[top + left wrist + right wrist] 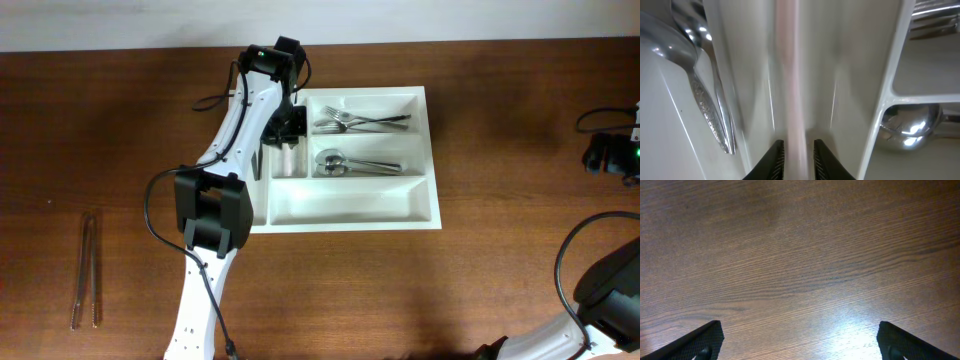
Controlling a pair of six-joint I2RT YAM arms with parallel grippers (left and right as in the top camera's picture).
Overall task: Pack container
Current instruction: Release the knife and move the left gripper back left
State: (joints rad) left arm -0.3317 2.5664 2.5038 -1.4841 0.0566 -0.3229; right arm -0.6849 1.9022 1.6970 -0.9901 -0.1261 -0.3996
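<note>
Container (430, 215) lies flat near the middle of the table (500, 300), a white plastic tray with its long axis running from left to right in the overhead view. Its two narrow compartments stand at the left end, across this axis. The three long compartments lie along the axis and fill the rest.

The left arm (215, 215) reaches from the near edge of the table up past the left end of the tray, bends over its far corner and comes down into it. The left gripper (287, 122) points down into the inner narrow compartment, the one just beside the long ones. In the left wrist view its fingers (775, 161) are only a little apart. A pale pink stick (790, 75), blurred, runs between them along the compartment floor. Whether the pads press the stick or only stand beside it, I cannot tell.

The right gripper (800, 341) hangs over bare wood at the right edge of the table, well apart from the tray. Its fingers are spread wide and hold nothing.

Forks (345, 122) lie in the far long compartment and spoons (335, 162) in the middle one. Teaspoons (695, 85) lie in the outer narrow compartment, a wall apart from the stick. Two thin sticks (86, 270) lie side by side on the table, far to the left of the tray. The arm covers part of the narrow compartments from above.
</note>
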